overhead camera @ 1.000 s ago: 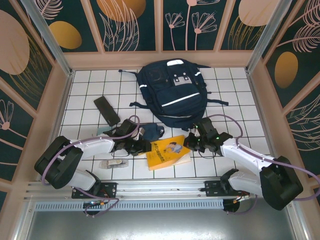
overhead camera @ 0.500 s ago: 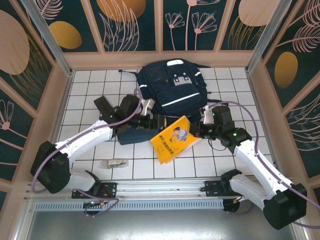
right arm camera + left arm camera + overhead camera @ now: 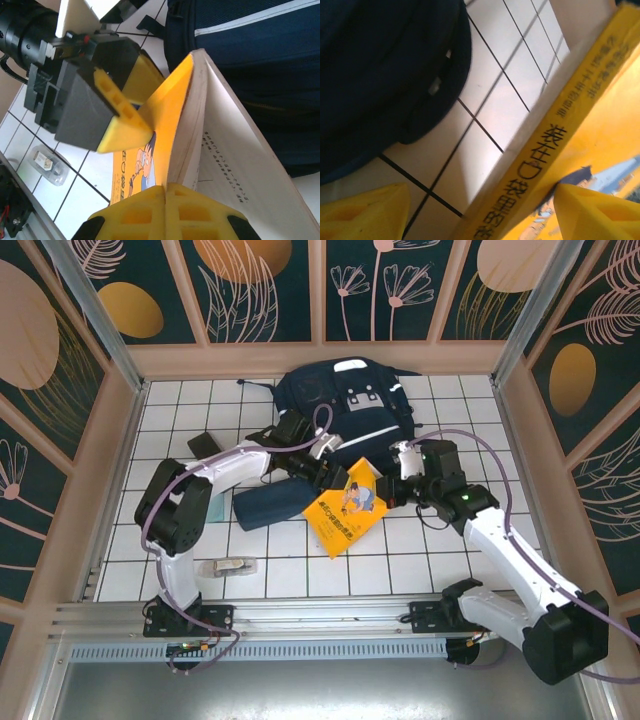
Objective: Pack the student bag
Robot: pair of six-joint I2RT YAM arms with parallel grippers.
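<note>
Two arms have swung up to the student bag, which lies flat on the white-tiled tabletop. The right pincer, clenched on the cover of a yellow book, has tilted it up just in front of the bag; the left pincer has sprung wide open astride its spine, a navy pouch lying near the bag, so loading looks close

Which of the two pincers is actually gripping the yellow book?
The right pincer: it is clamped shut on the edge of the yellow book. The left pincer grips nothing; it stands wide open at the book's spine.
</note>
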